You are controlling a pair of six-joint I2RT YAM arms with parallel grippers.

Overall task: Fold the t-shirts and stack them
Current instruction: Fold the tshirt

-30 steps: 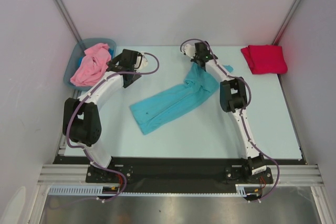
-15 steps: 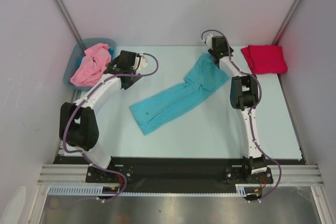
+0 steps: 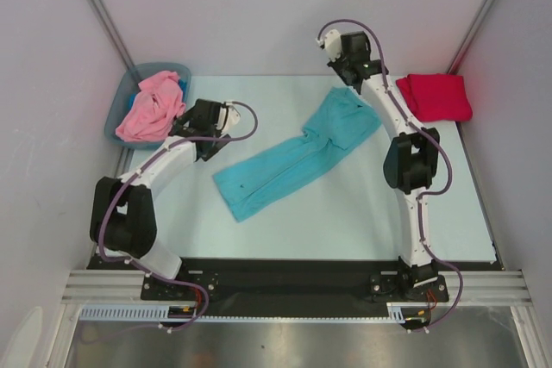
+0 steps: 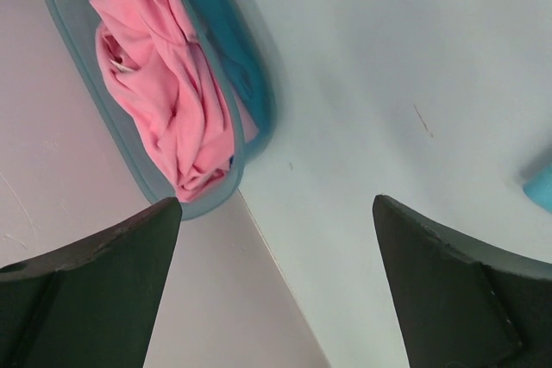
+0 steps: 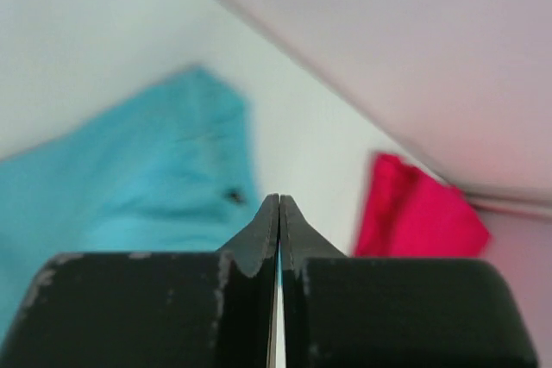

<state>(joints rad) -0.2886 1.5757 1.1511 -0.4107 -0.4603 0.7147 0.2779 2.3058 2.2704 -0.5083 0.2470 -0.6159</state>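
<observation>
The left gripper [image 4: 276, 208] was held wide open with nothing between its fingers, poised over the tabletop [image 3: 345, 213]; the pink t-shirt [image 3: 151, 109] was seen bunched in the grey-blue bin [image 3: 164, 68] just ahead of it and to its left. The right gripper [image 5: 279, 204] was pressed fully shut on nothing and raised clear of the cloth; the teal t-shirt [image 3: 293, 157] was spread in a long diagonal band below it and to its left; the folded crimson t-shirt [image 3: 434, 96] was laid apart on its right.

Pale grey walls [image 3: 259, 6] enclose a light blue table [image 3: 345, 213]
</observation>
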